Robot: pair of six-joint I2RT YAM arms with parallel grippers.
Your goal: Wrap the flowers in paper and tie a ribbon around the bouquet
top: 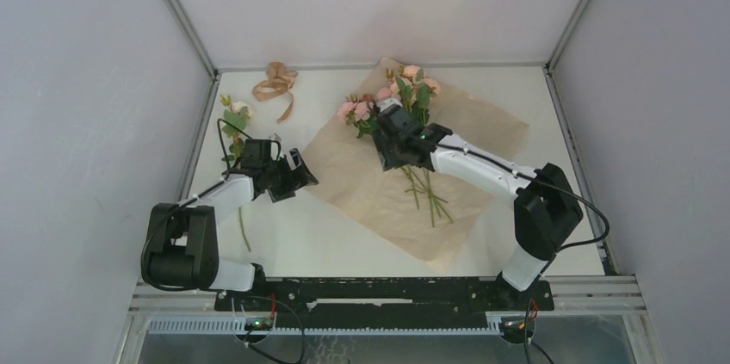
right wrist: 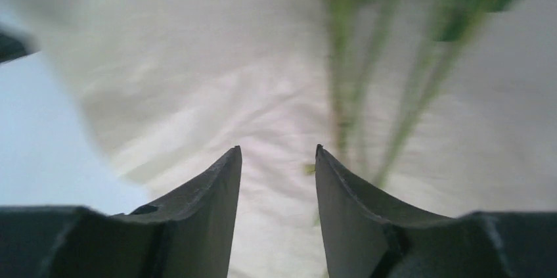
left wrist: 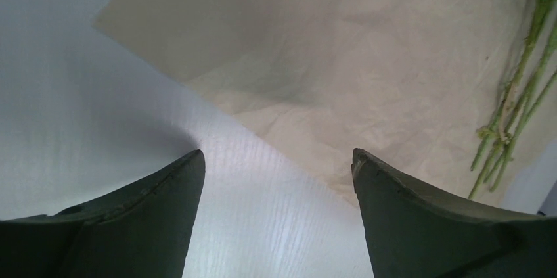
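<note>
Pale walls (top: 77,80) box in our white table (top: 331,243), where the paper (top: 482,132) lies flat under the flowers (top: 405,89); we see our left gripper (left wrist: 276,153) and right gripper (right wrist: 278,150) both parted, gripping nothing.

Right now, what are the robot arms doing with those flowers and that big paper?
They are getting ready to wrap the flowers. The flowers lie on the flat paper, not wrapped yet. The right fingers hang open just over the stems, holding nothing. The left fingers are open too, above the table beside the paper's left edge. One more flower lies by the left arm, and the ribbon sits untouched at the far edge.
</note>
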